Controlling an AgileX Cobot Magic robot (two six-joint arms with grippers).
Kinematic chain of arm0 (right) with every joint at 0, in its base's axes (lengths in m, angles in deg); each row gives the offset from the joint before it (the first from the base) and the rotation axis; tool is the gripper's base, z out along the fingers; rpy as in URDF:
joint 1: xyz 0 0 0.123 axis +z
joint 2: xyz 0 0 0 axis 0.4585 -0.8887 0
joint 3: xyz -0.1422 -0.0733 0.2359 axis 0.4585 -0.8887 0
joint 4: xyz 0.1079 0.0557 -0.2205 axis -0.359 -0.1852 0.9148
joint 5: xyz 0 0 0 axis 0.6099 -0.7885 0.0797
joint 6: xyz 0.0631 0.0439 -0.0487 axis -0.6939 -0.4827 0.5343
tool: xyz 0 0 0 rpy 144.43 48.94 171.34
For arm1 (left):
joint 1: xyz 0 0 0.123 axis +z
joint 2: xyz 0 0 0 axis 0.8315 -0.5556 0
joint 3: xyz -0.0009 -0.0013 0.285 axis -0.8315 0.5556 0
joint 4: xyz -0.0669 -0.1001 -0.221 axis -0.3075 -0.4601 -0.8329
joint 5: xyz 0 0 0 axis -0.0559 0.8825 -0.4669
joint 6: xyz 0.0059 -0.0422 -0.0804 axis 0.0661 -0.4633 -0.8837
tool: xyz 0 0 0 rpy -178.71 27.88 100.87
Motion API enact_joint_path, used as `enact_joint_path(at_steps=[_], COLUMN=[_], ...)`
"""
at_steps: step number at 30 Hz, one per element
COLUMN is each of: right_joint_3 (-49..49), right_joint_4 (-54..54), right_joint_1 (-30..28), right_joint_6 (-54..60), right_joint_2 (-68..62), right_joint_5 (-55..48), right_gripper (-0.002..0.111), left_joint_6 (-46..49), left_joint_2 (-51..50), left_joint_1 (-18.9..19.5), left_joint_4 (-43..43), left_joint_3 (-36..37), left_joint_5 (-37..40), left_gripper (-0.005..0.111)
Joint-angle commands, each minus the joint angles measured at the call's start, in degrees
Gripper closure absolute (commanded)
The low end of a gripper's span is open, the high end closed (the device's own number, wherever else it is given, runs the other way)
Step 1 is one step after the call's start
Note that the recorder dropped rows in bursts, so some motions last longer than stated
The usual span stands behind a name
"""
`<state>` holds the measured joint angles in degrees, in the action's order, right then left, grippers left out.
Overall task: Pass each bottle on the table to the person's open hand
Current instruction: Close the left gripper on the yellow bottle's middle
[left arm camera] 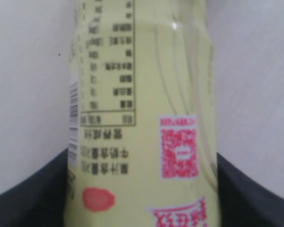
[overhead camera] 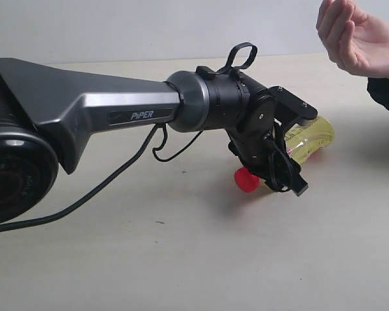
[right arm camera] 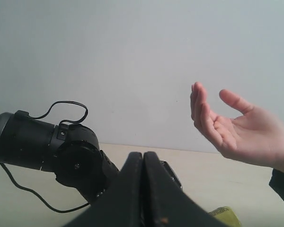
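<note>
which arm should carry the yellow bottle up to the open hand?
Left. The left gripper already straddles the yellow bottle lying on the table; whether it is clamped yet is unclear. The right gripper is shut, empty, and off the bottle. The person's open hand is raised.

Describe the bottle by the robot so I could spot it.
Follow the big grey arm across the table to its black gripper. A bottle lies on its side between the jaws. It is yellow with a red cap, the only bottle visible.
</note>
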<state>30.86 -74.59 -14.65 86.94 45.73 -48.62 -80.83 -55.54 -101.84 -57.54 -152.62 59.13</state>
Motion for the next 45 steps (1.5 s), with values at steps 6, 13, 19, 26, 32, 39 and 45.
enact_joint_path(at_steps=[6, 13, 19, 26, 32, 39, 45], right_joint_3=[-0.11, -0.11, -0.11, -0.11, -0.11, -0.11, -0.11], right_joint_4=[-0.24, -0.24, -0.24, -0.24, -0.24, -0.24, -0.24], right_joint_1=[-0.34, -0.34, -0.34, -0.34, -0.34, -0.34, -0.34], right_joint_6=[0.06, 0.06, 0.06, 0.06, 0.06, 0.06, 0.06], right_joint_2=[0.29, 0.29, 0.29, 0.29, 0.29, 0.29, 0.29], right_joint_5=[0.40, 0.40, 0.40, 0.40, 0.40, 0.40, 0.40], right_gripper=[0.108, 0.108, 0.108, 0.108, 0.108, 0.108, 0.108], left_joint_6=[-0.02, 0.10, 0.10, 0.10, 0.10, 0.10, 0.10], left_joint_2=[0.13, 0.89, 1.57, 1.56, 1.56, 1.56, 1.56], left_joint_1=[-0.20, -0.20, -0.20, -0.20, -0.20, -0.20, -0.20], left_joint_4=[0.00, 1.27, 1.40, 1.40, 1.40, 1.40, 1.40], left_joint_3=[-0.21, -0.21, -0.21, -0.21, -0.21, -0.21, -0.21], left_joint_5=[-1.49, -1.73, -1.73, -0.95, -0.32, -0.32, -0.32], left_gripper=[0.088, 0.097, 0.097, 0.097, 0.084, 0.063, 0.063])
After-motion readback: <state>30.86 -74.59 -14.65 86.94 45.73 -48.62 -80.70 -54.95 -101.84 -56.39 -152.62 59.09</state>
